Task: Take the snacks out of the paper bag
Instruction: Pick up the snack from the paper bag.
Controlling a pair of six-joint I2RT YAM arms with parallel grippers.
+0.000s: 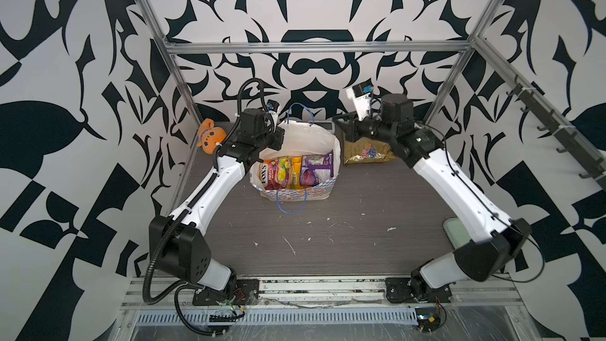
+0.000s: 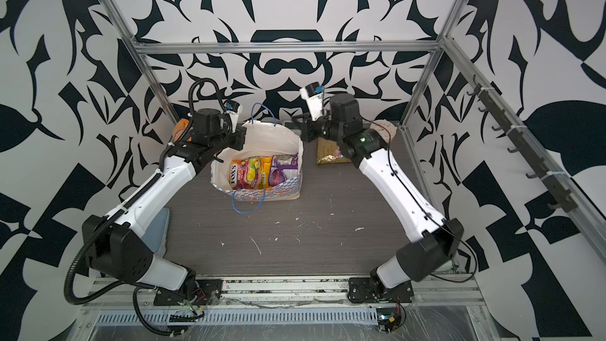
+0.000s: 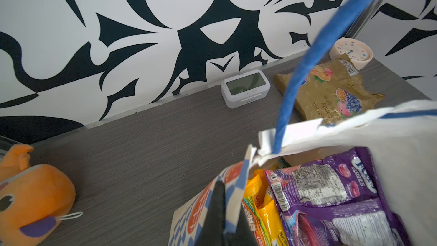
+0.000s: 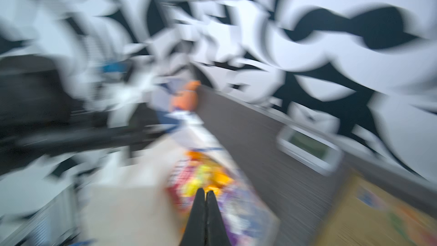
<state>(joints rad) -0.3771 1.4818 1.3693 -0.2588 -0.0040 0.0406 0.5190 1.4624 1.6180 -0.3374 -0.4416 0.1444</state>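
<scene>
The paper bag [image 1: 305, 141] stands open at the back middle of the table, in both top views. Inside it stand several snacks: a red FOX'S packet [image 1: 269, 175], an orange-yellow one [image 1: 296, 172] and a purple one [image 1: 316, 170]. My left gripper [image 3: 227, 209] is shut on the bag's left rim, one finger on each side of the checkered paper. The gold packet [image 1: 365, 152] lies flat on the table right of the bag, partly under my right arm. My right gripper [image 4: 205, 191] is shut and holds nothing. It hangs above the bag's far right corner, and its wrist view is blurred.
An orange plush toy [image 1: 210, 139] sits at the back left. A white digital clock [image 3: 246, 88] stands against the back wall behind the bag. A round cream clock [image 3: 352, 52] lies in the back right corner. Metal frame posts edge the table.
</scene>
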